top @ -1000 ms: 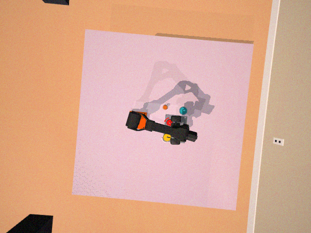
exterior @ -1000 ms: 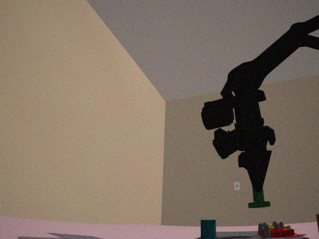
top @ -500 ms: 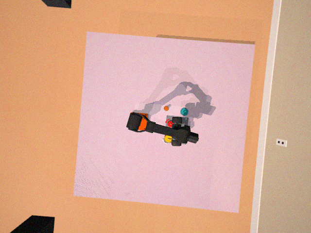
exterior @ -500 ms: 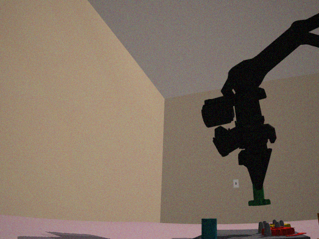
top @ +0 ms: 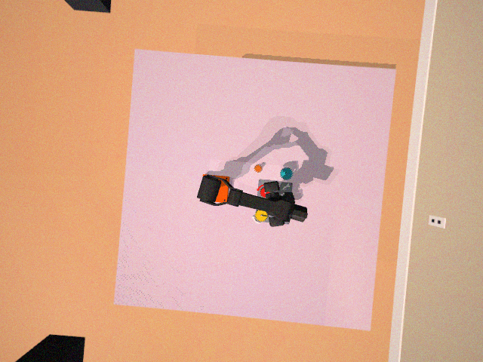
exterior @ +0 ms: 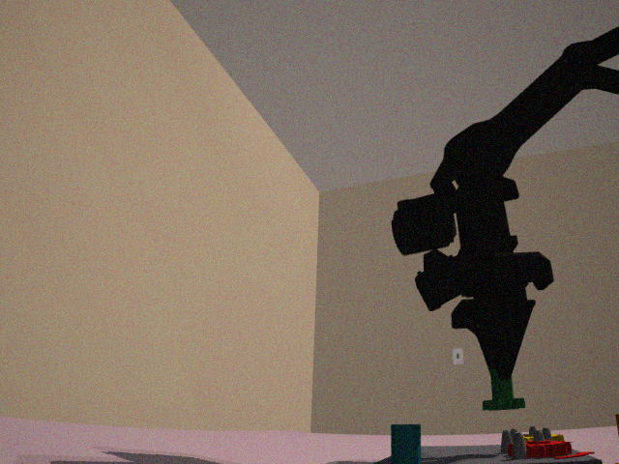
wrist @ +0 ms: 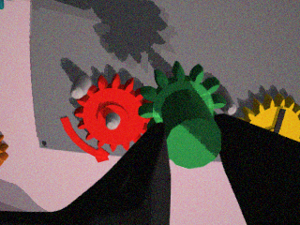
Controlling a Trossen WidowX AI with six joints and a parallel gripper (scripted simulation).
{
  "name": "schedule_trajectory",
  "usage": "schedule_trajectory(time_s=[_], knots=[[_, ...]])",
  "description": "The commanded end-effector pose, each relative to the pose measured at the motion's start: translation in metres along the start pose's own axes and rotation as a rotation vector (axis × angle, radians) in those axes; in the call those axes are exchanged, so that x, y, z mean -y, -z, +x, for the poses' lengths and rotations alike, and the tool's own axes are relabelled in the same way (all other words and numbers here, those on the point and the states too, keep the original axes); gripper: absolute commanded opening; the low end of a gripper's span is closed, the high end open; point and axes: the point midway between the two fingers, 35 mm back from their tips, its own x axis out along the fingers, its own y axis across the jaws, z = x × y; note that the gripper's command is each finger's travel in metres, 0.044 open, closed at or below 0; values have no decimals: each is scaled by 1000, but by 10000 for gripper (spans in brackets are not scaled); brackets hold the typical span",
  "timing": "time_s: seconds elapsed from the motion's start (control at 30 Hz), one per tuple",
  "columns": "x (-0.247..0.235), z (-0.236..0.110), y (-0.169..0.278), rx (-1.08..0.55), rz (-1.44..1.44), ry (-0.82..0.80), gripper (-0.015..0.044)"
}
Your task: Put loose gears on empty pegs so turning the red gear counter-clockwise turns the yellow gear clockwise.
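From my remote seat, I have the pincer (exterior: pixel 501 375) (wrist: pixel 189 129) closed on the handle of a green toothed gear (exterior: pixel 503 403) (wrist: pixel 187 110), above the grey pegged board (top: pixel 262 182) (exterior: pixel 462 451) (wrist: pixel 56 119). In the wrist view, the red gear (top: pixel 263 192) (exterior: pixel 545 449) (wrist: pixel 105 110) lies at nine o'clock from it, the black-striped yellow gear (top: pixel 260 216) (exterior: pixel 554 438) (wrist: pixel 274 121) at three. From overhead, a teal gear (top: pixel 286 173) (exterior: pixel 405 443) (the bigger loose one on the table) stands at two o'clock from red.
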Motion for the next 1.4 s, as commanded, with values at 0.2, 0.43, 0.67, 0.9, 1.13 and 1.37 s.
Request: schedule_trajectory(time_s=[0.2,0.43,0.67,0.9,1.13,1.37], knots=[[0,16,0,-2,-13,-5,0],[-1,26,0,-2,144,-5,0],[-1,37,1,-3,330,-5,0],[0,33,0,-3,397,-5,0],[-1,34,0,-3,270,-5,0],[-1,34,1,-2,81,-6,0]])
